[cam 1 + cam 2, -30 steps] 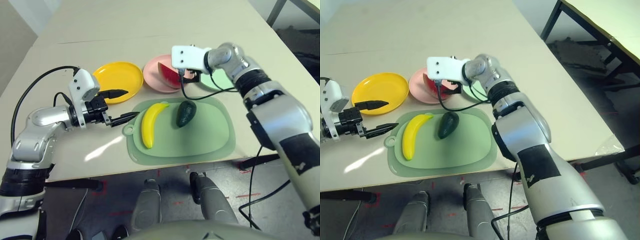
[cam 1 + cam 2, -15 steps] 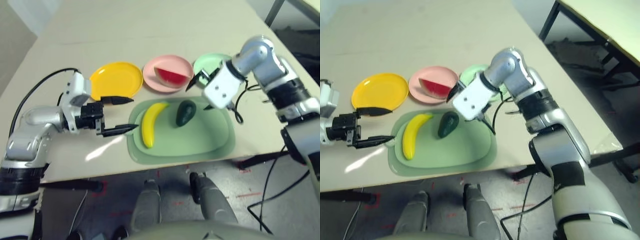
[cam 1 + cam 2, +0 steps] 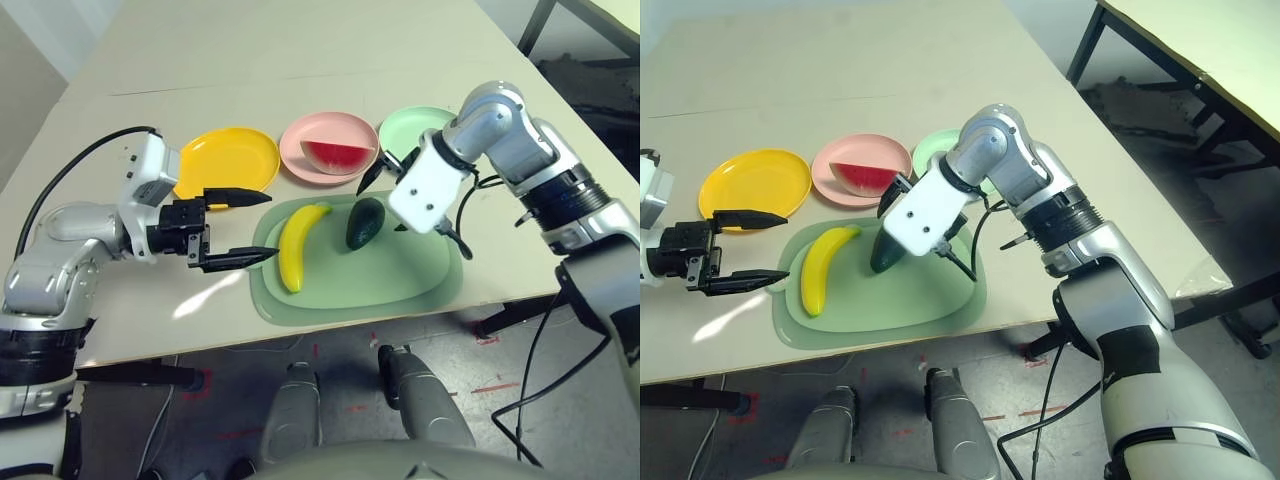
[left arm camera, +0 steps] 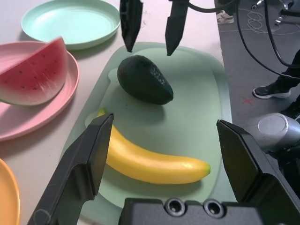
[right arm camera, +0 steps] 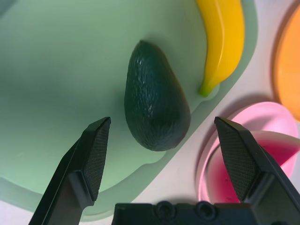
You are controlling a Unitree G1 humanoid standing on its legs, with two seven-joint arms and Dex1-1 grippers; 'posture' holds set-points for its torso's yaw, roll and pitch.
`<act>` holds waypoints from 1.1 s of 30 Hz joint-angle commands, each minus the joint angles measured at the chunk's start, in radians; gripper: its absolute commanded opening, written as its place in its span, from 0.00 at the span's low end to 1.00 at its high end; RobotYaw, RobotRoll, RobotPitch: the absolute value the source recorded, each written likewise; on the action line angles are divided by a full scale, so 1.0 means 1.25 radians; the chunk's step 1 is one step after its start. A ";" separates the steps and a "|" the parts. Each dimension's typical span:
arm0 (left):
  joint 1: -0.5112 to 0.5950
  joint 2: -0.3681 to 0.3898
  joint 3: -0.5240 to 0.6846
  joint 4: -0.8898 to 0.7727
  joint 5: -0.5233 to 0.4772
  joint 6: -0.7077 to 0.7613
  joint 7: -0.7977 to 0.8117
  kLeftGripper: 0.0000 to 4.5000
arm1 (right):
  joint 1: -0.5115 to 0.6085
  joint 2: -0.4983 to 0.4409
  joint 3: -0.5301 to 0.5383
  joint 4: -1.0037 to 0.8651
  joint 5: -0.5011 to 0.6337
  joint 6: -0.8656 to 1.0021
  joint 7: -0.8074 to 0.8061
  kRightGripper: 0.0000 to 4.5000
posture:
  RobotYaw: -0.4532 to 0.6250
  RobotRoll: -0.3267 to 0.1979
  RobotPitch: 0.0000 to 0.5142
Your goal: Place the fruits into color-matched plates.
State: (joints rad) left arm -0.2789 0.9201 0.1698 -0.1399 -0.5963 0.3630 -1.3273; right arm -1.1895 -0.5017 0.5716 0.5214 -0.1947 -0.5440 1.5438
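Right hand (image 5: 157, 136) wide open, poised over avocado (image 5: 154, 115) lying on green mat (image 3: 400, 275). Avocado likely light, rigid, smooth plastic; grip across fat middle. Left hand (image 3: 248, 226) open beside banana (image 3: 296, 245). Mint plate (image 3: 415, 128) empty on surface.

Watermelon (image 3: 338, 156) on pink plate (image 3: 300, 138); banana (image 3: 296, 245), avocado (image 3: 365, 221) on mat (image 3: 420, 275); right tool (image 3: 385, 185) spread by avocado; left tool (image 3: 248, 227) spread beside banana.

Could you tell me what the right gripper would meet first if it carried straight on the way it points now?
Most likely the avocado: it lies on the green mat directly ahead of the open right gripper, between its fingers' lines.
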 commanded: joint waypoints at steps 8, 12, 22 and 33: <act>0.031 0.015 0.006 -0.030 0.000 0.005 0.002 1.00 | 0.013 0.039 0.017 0.048 -0.037 -0.004 -0.017 0.99 | 0.44 0.62 0.41; 0.038 0.015 0.006 -0.037 -0.006 0.007 -0.001 1.00 | 0.027 0.045 0.016 0.056 -0.044 0.002 -0.021 0.99 | 0.44 0.62 0.41; 0.039 0.017 0.002 -0.039 -0.004 0.003 -0.008 1.00 | 0.051 0.058 0.017 0.062 -0.058 0.019 -0.035 0.99 | 0.43 0.62 0.42; 0.049 0.011 -0.001 -0.046 -0.002 -0.001 -0.011 1.00 | 0.064 0.065 0.015 0.057 -0.078 0.052 -0.056 0.99 | 0.43 0.62 0.41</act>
State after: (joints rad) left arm -0.2309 0.9289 0.1699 -0.1857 -0.5988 0.3658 -1.3332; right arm -1.1244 -0.4303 0.5755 0.5992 -0.2827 -0.4872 1.4735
